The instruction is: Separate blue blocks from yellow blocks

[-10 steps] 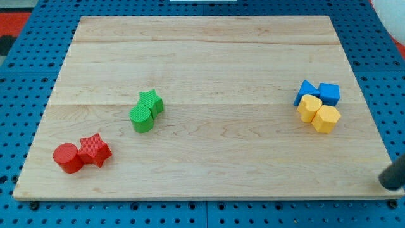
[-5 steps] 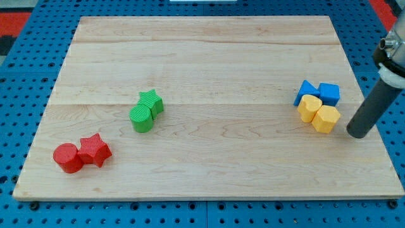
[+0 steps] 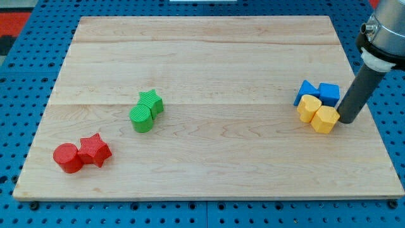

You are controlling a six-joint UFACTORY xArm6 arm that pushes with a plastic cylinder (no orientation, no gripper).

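Two blue blocks and two yellow blocks sit bunched together at the view's right. The blue triangular block and the blue cube lie at the top of the cluster. The yellow heart-shaped block and the yellow hexagonal block lie just below them, touching. My tip stands right beside the yellow hexagonal block, at its right edge, just below the blue cube.
A green star block and a green cylinder touch at the view's centre left. A red cylinder and a red star block touch at the bottom left. The wooden board lies on a blue pegboard.
My tip has moved from the board's bottom right corner up and to the left, and now stands against the right side of the blue-yellow cluster. The yellow hexagonal block has shifted slightly to the left; no other block has visibly moved.
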